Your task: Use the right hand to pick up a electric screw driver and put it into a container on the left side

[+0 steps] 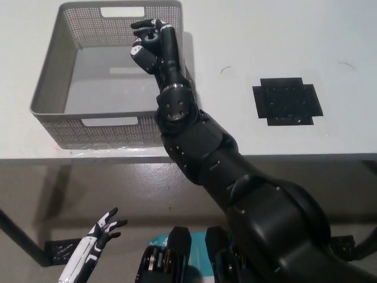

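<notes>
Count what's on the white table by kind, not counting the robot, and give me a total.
Mesh basket: 1
Black mat: 1
Total: 2
No screwdriver lies on the table; the right hand over the basket holds it.

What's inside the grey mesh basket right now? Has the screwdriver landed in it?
The basket floor that shows is bare, with no screwdriver on it. The right hand hangs over its right side, fingers curled, and hides that corner. It holds the screwdriver.
</notes>
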Tool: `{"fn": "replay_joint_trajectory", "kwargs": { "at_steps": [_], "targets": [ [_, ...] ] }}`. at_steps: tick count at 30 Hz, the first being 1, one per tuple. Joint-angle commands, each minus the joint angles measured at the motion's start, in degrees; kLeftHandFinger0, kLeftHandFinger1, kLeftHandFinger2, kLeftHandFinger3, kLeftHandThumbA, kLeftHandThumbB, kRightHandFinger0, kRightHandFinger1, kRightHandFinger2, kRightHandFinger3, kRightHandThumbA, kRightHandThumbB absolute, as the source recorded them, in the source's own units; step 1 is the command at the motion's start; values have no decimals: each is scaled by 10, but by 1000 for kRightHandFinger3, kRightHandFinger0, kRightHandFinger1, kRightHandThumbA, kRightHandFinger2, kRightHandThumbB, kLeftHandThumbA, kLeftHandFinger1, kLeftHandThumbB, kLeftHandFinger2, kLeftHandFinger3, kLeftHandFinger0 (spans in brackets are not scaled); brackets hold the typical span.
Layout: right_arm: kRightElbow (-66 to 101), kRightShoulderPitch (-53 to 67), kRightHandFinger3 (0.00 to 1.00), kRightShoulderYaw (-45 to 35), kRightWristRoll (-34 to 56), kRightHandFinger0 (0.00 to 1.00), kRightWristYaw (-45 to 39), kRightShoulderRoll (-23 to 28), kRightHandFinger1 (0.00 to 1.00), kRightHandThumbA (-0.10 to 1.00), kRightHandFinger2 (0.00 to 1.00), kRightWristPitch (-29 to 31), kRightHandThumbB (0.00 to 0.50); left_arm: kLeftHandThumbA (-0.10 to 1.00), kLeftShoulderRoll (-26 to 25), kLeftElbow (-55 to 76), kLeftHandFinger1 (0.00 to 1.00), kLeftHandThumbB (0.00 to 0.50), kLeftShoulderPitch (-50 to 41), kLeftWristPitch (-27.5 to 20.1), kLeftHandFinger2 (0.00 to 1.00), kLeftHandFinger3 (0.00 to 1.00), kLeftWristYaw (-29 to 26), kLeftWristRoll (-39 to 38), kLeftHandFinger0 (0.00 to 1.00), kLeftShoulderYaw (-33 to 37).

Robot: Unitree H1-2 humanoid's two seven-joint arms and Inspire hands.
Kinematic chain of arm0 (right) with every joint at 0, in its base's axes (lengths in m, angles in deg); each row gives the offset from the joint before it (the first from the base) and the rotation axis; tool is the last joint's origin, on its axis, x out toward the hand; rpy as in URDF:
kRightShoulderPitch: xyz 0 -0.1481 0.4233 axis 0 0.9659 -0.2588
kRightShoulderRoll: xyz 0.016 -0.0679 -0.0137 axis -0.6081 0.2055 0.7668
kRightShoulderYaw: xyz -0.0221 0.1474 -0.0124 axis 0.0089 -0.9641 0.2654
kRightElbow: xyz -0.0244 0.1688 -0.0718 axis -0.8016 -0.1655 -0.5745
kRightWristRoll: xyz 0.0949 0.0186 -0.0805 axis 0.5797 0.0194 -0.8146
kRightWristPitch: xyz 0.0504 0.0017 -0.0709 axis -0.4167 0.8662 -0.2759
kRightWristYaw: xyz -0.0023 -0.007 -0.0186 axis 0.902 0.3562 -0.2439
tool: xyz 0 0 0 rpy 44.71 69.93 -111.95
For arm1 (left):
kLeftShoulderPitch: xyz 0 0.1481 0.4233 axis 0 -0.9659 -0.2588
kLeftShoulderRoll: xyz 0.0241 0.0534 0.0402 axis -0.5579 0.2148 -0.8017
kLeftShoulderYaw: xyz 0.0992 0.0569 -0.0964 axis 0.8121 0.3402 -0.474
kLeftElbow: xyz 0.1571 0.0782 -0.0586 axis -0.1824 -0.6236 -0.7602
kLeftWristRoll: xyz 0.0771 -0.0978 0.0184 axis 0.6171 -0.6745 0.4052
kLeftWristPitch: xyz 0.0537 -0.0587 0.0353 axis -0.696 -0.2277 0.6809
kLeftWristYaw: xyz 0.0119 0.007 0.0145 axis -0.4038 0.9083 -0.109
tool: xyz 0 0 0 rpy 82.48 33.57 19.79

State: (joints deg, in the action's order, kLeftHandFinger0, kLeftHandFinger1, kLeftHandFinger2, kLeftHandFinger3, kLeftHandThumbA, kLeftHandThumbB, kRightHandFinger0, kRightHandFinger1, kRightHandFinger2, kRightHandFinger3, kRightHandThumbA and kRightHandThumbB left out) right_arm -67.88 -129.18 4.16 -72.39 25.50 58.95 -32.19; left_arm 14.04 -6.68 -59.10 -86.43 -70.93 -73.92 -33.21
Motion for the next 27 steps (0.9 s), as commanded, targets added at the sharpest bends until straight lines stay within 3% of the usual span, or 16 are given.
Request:
{"fn": "replay_joint_trajectory", "kwargs": {
  "at_steps": [1, 3, 11, 14, 16, 17, 20, 21, 24, 27],
  "targets": [
    [22, -34, 1000, -5, 7, 1000, -67, 21, 1000, 521, 1000, 25, 285, 1000, -10, 8, 932, 196, 15, -11, 841, 1000, 10, -2, 899, 4],
    [25, -35, 1000, -9, 13, 1000, -93, 30, 1000, 608, 1000, 17, 307, 1000, -9, 10, 927, 211, 15, -5, 829, 1000, 10, -1, 892, 4],
    [30, -28, 1000, -22, 18, 1000, -122, 51, 1000, 689, 1000, 19, 308, 1000, -6, 7, 902, 207, 15, -5, 804, 1000, 13, -3, 872, 8],
    [33, -26, 1000, -24, 19, 1000, -136, 57, 1000, 828, 1000, 31, 345, 1000, -5, 6, 900, 212, 14, -5, 802, 1000, 14, -3, 866, 8],
    [37, -28, 1000, -24, 17, 1000, -144, 63, 1000, 862, 1000, 33, 351, 1000, -4, 5, 889, 215, 14, -7, 796, 1000, 11, 2, 857, 8],
    [41, -31, 1000, -20, 13, 1000, -144, 67, 1000, 977, 1000, 29, 387, 1000, -4, 2, 883, 208, 15, -11, 794, 1000, 11, 5, 851, 9],
    [67, -37, 1000, -28, 21, 1000, -152, 82, 1000, 894, 1000, 43, 365, 1000, -4, 0, 878, 220, 18, -10, 792, 1000, 11, 4, 849, 9],
    [84, -36, 1000, -26, 18, 1000, -153, 91, 1000, 943, 1000, 45, 364, 1000, -5, 3, 887, 221, 17, -5, 797, 1000, 14, 2, 857, 10],
    [157, -19, 1000, -31, 23, 1000, -170, 114, 1000, 945, 1000, 53, 334, 1000, -7, 7, 899, 207, 17, 1, 822, 1000, 20, -9, 866, 9],
    [329, 48, 1000, -30, 20, 1000, -182, 135, 1000, 982, 1000, 6, 336, 1000, -11, 9, 919, 193, 12, 3, 873, 1000, 23, -15, 880, 5]
  ]
}}
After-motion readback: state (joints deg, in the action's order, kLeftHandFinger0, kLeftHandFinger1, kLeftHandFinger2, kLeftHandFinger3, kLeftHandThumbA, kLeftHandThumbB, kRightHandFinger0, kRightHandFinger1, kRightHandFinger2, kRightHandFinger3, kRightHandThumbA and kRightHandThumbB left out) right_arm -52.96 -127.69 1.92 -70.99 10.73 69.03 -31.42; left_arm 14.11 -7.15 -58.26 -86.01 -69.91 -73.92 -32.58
